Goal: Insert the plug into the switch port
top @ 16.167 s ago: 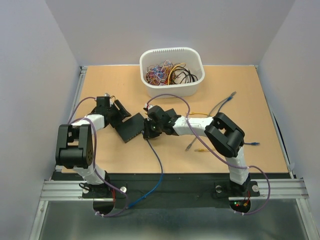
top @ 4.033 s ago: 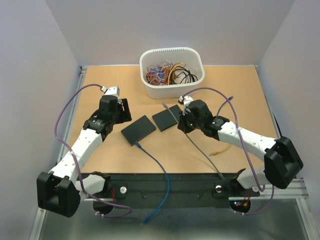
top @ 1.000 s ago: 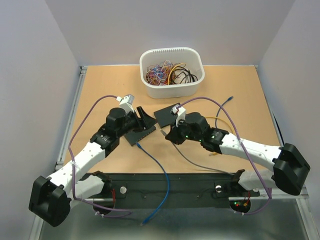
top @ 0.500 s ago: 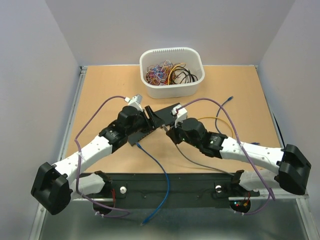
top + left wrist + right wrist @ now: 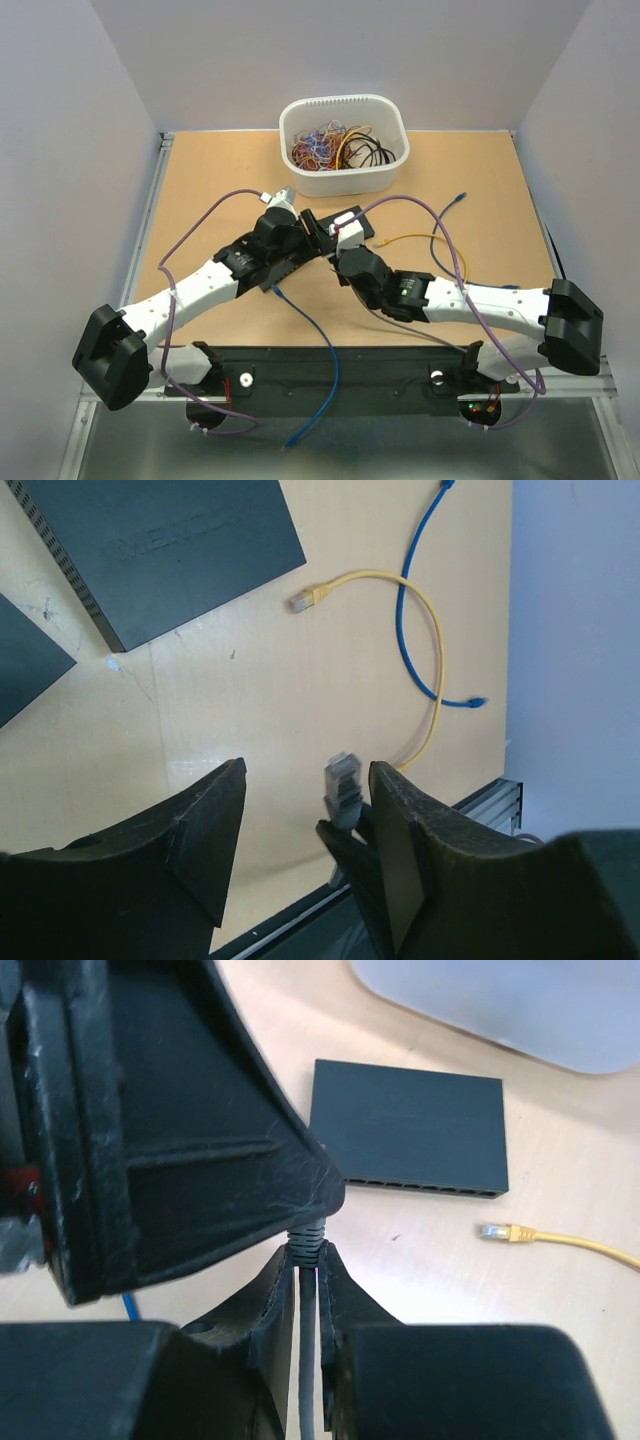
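My right claw (image 5: pixel 305 1260) is almost closed and it pinches the grey cable (image 5: pixel 307 1360) just behind the ribbed boot; the grey plug (image 5: pixel 342 773) stands out past my fingertips, in the air above the table (image 5: pixel 200 200), and it is not yet in any port; my left claw (image 5: pixel 307 780) is about half open and holds nothing; its two fingers (image 5: pixel 200 830) stand on both sides of the plug, which is nearer to one finger than to the other, and I cannot tell if it touches that finger; from above, the two claws meet over the middle of the table, very close together; the lettered switch (image 5: pixel 165 550) lies flat beyond them, apart from the plug, and in the right wrist view its row of ports (image 5: pixel 420 1186) faces toward me; the second switch (image 5: pixel 25 665) lies just beside the first one and is partly hidden under my left arm; the long blue cable (image 5: pixel 325 350) runs from the near edge of this second switch down over the front of the table; the yellow cable (image 5: pixel 430 660) lies loose, with its plug end near the corner of the lettered switch, and the short blue cable (image 5: pixel 410 590) crosses over it; the white basket (image 5: pixel 343 105), full of coloured cables, stands at the far side of the table
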Motion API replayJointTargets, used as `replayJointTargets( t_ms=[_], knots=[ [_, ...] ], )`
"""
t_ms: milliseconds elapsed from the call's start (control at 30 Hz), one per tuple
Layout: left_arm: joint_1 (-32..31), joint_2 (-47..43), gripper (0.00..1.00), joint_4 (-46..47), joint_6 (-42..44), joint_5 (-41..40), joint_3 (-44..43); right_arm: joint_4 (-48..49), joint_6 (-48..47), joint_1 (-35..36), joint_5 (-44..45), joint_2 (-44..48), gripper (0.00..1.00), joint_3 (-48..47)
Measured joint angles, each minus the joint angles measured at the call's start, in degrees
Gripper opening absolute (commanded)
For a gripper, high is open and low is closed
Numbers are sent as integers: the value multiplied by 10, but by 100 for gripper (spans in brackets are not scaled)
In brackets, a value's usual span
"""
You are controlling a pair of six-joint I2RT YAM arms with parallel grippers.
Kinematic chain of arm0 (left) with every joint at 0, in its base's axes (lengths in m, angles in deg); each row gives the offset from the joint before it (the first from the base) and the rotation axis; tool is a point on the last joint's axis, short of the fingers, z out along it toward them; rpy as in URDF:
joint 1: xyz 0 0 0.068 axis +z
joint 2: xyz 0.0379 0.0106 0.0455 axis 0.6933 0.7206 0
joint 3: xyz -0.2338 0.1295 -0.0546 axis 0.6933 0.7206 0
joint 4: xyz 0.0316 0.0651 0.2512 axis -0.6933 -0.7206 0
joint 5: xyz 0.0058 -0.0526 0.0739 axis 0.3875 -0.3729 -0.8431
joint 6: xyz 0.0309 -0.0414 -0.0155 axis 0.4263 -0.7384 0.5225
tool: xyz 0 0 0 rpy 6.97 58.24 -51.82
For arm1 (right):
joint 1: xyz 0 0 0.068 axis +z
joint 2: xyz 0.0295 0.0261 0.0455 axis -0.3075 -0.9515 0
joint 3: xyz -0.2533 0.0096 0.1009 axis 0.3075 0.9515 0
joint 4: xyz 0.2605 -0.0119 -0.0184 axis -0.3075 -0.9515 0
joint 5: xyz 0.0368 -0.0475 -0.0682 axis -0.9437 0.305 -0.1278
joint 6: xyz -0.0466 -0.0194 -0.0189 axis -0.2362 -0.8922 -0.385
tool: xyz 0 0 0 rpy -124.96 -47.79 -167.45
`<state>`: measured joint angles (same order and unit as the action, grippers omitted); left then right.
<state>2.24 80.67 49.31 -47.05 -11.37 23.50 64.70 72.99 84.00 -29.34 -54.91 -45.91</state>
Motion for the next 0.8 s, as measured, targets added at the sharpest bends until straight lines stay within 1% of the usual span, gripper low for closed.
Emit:
replayJointTargets(
  t_ms=[67,100,200,267,333,433,533,600,700,733,800],
  knots=[
    [-5,0,57,-3,-2,-7,0,-1,-1,0,10,0,1,-3],
    [-7,1,54,-4,-3,-11,-4,-2,-2,0,12,0,1,-4],
    [-11,3,51,-6,-2,-17,-12,-1,-3,0,21,0,1,-5],
    [-14,7,51,-7,-2,-21,-16,-1,-3,0,23,0,0,-5],
    [-16,10,56,-9,-2,-25,-19,-2,-4,1,23,-1,1,-5],
    [-16,15,57,-16,-2,-34,-22,-1,-8,3,25,-8,0,-6],
    [-15,25,55,-26,-1,-45,-27,-2,-12,12,32,-19,0,-9],
    [-16,36,52,-33,0,-50,-35,-4,-15,20,39,-27,0,-14],
    [-16,47,40,-38,1,-57,-43,-5,-18,25,48,-33,0,-17],
    [-17,50,31,-39,1,-59,-45,-6,-19,26,51,-34,0,-19],
    [-18,52,23,-39,-1,-61,-48,-7,-20,27,54,-37,0,-21]
  ],
)
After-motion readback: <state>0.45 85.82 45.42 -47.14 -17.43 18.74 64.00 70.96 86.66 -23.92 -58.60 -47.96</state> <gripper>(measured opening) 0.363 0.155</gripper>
